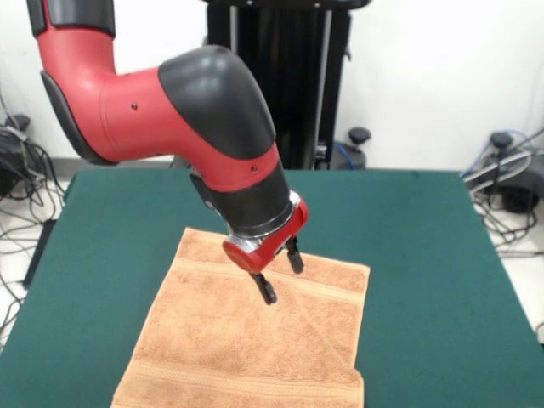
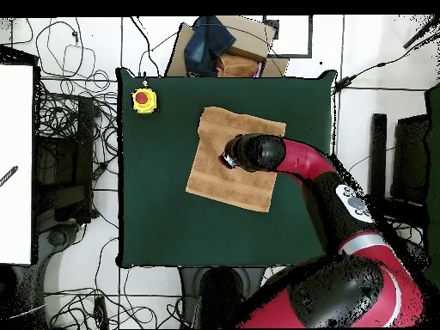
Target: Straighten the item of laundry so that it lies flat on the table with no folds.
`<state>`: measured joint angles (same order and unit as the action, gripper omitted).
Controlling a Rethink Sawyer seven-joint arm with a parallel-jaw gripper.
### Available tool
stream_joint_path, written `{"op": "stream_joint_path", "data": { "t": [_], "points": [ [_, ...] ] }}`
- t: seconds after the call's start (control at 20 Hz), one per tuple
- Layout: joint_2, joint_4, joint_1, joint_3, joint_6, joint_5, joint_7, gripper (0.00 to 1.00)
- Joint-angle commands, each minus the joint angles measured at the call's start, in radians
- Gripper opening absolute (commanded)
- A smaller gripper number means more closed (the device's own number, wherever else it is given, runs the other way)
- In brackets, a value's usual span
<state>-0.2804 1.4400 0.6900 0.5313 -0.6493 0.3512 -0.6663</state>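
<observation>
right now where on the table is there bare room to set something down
The widest bare green runs along the table edge nearest the robot's base, below the towel. A narrower strip lies below the yellow box with the red button. The middle is crowded: the towel lies there with the arm and its open gripper over it.

So the towel [image 1: 255, 340] lies on the counter [image 1: 425, 255], spread out, with its near edge running off the bottom of the front view. In that view the gripper [image 1: 281, 277] hangs just above the towel's far half, a bit right of middle, with the arm coming in from the upper left. From overhead, a button box [image 2: 143, 100] sits on the counter's top-left corner, well apart from the towel.
</observation>
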Motion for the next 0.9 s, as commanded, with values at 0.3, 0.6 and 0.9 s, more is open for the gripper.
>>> {"op": "stream_joint_path", "data": {
  "t": [0.3, 0.6, 0.9],
  "points": [
    [-0.03, 0.105, -0.016, -0.073, 0.08, -0.017, -0.265, 1.0],
    [-0.03, 0.113, -0.051, -0.106, 0.088, -0.019, -0.282, 1.0],
    [-0.014, 0.118, -0.067, -0.126, 0.127, -0.018, -0.287, 1.0]
  ]
}}
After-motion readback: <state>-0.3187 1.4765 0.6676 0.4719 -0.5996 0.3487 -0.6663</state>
